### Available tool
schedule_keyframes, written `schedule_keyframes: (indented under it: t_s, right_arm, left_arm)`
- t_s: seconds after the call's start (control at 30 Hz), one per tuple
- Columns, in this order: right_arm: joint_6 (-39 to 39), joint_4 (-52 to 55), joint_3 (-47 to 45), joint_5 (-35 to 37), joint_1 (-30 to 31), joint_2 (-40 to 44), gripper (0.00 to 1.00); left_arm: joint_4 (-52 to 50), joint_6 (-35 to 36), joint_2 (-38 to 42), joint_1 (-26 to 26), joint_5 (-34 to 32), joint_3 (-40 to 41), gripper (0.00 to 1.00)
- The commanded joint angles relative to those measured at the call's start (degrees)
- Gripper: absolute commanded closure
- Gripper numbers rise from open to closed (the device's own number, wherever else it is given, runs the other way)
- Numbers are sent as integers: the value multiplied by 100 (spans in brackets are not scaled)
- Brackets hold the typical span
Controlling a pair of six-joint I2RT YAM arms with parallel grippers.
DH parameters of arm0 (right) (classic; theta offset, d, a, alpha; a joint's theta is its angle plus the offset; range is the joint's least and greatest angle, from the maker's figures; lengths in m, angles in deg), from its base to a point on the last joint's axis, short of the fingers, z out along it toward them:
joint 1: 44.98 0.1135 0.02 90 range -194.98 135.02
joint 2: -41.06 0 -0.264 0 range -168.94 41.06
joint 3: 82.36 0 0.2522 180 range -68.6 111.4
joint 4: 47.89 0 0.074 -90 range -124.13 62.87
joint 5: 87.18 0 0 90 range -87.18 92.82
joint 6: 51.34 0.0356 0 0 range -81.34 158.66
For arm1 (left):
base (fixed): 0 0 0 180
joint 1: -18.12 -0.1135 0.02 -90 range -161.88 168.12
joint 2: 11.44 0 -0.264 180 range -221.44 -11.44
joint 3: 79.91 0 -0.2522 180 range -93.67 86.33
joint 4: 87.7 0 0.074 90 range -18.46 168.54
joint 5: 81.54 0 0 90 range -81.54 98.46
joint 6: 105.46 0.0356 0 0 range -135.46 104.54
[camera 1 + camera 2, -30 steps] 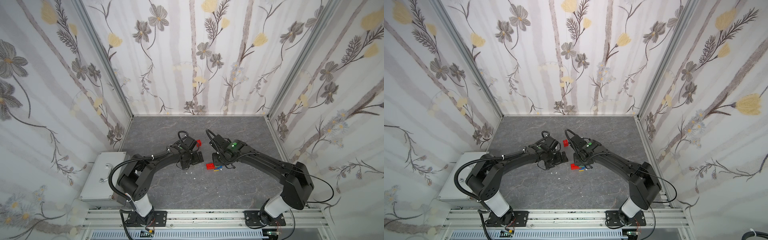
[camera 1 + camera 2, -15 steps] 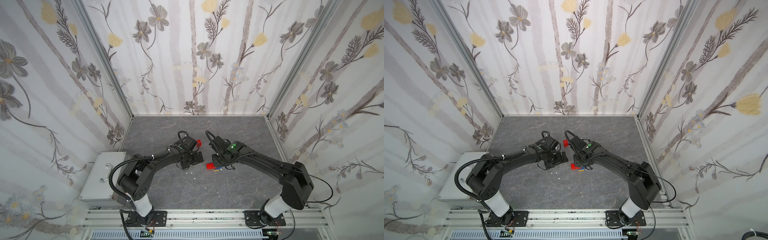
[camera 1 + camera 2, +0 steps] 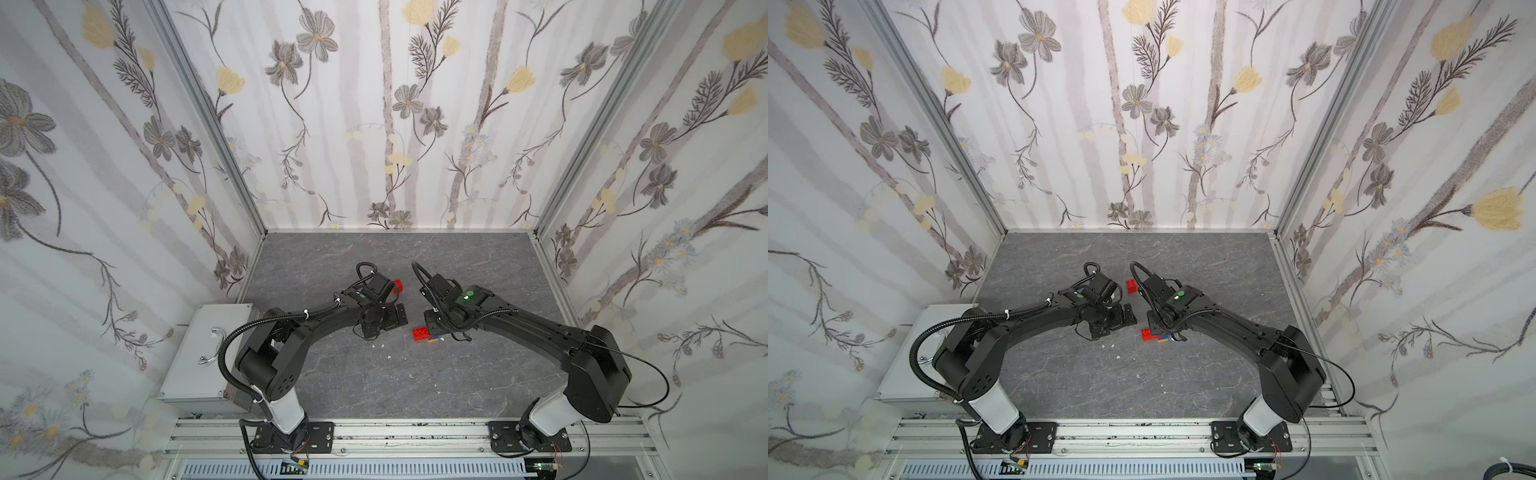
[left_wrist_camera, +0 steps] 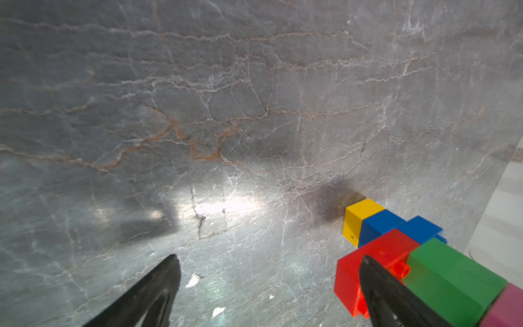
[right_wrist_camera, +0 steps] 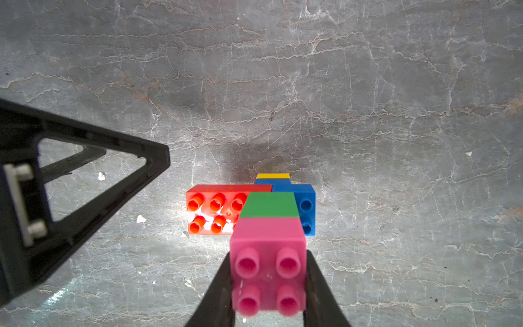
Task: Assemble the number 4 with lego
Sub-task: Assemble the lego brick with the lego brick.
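Right gripper: pinching the pink brick at the top of the figure. One finger lies on each side face, and the pink studs are bare between them.

Figure, read downward from the right wrist view:
- Pink first, then the green brick.
- Under the green, the long red brick juts out to one side with its studs bare. A blue brick shows two studs on the opposite side.
- Below that level sits a second blue brick, then the yellow brick as the lowest piece.
- The yellow end is down at the table with its shadow tight against it. Whether it bears on the surface I cannot tell.

Left gripper: fingers spread wide, holding nothing. It sits just beside the figure on the red-arm side. In the left wrist view one finger crosses in front of the long red brick. From the right wrist view that fingertip stands near the figure but apart from it.

Loose red brick: lying on the table well apart from the figure, on the side away from my bases. It shows in both top views and is not yet on the figure.

A few white specks lie on the table beside the figure's red arm.
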Motion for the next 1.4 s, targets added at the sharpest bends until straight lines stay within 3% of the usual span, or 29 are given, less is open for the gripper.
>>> schedule_keyframes:
  t_s: [0.0, 0.4, 0.57, 0.7, 0.9, 1.1, 1.37]
  right_arm:
    - [-131, 906, -206, -506, 6, -205, 100]
    - [-78, 679, -712, -674, -1, -51, 100]
    - [8, 593, -335, -645, -10, 12, 100]
    - [392, 546, 75, -184, -18, -40, 100]
    - [1103, 175, -147, 26, -4, 79, 100]
    - [1381, 15, -194, 109, 18, 147, 85]
    - [1244, 34, 62, 122, 21, 41, 76]
  left_arm:
    - [-29, -38, -36, -1, -10, -33, 0]
    - [-90, 14, -88, -1, -38, -84, 0]
    - [-127, 58, -124, 3, -41, -157, 0]
    - [-134, 67, -120, 13, -57, -157, 0]
    - [-228, 193, -106, 9, -81, -182, 0]
    - [-316, 287, -134, 8, -80, -235, 0]
    - [-294, 278, -168, 9, -92, -262, 0]
